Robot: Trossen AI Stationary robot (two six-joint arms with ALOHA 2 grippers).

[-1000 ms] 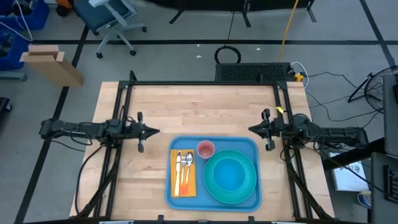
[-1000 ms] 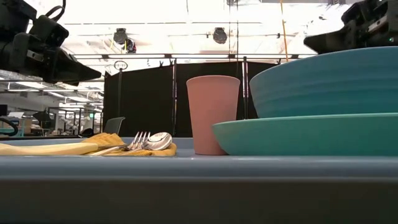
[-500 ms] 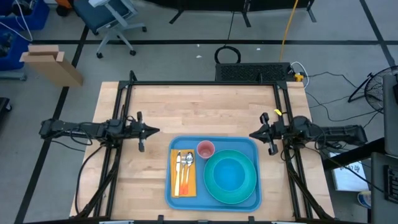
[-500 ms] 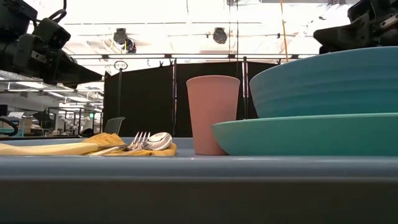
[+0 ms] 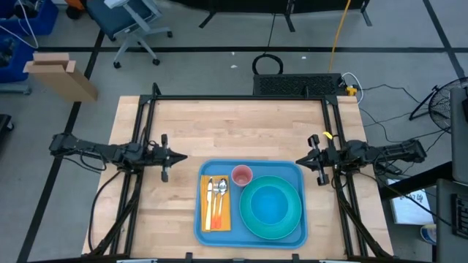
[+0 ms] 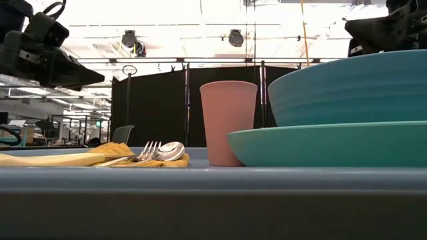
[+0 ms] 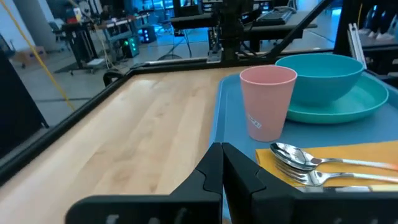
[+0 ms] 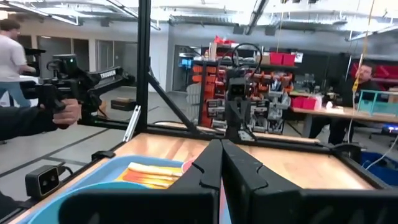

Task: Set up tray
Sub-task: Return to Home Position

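Note:
The blue tray point(image 5: 274, 168) lies flat on the wooden table near its near edge. On the tray rests a turquoise plate point(image 5: 296, 219) with a teal bowl point(image 5: 270, 204) standing on it. A pink cup point(image 5: 241, 175) stands upright beside them. A fork and a spoon point(image 5: 221, 188) lie on a yellow napkin point(image 5: 216, 219). My left gripper point(image 5: 183, 155) hovers shut over bare table left of the tray. My right gripper point(image 5: 298, 162) hovers shut just off the tray's far right corner. In the left wrist view the cup point(image 7: 267, 102) stands ahead of the shut fingers point(image 7: 222, 149).
Dark metal frame rails point(image 5: 139, 175) run along the table's left and right sides under the arms. Bare wood point(image 5: 234, 124) stretches from the tray to the far edge. People show in the room beyond point(image 8: 12, 50).
My right gripper has drawn back a little toward the table's right and near edges, staying shut and clear of the tray. In the low view my left gripper has barely moved. Everything on the tray has stayed where it was.

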